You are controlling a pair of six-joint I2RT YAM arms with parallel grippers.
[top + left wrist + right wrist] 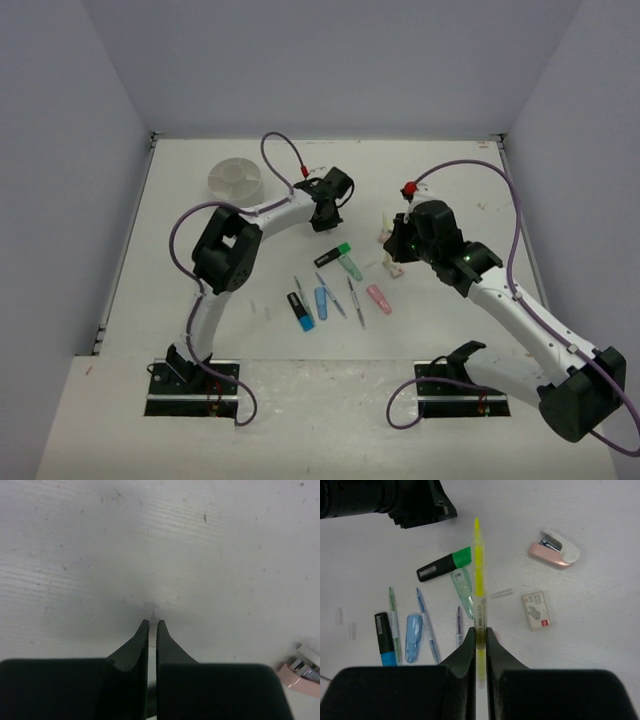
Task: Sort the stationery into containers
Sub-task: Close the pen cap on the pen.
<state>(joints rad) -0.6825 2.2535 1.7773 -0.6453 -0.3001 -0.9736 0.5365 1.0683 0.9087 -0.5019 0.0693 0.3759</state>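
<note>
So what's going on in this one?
Two arms are sorting stationery. The right end effector is shut on a yellow stick, above a black-and-green highlighter and pens lying loose. The left end effector is closed low over bare table; whether it pinches anything is unclear. The white tub sits far left.

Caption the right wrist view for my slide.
Right gripper shut on a yellow stick, highlighters and pens scattered on the table beyond.

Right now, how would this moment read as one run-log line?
left pincer: shut, tips down at table | right pincer: shut on yellow pen | tub: back left, away from both pincers | green highlighter: loose on table
</note>
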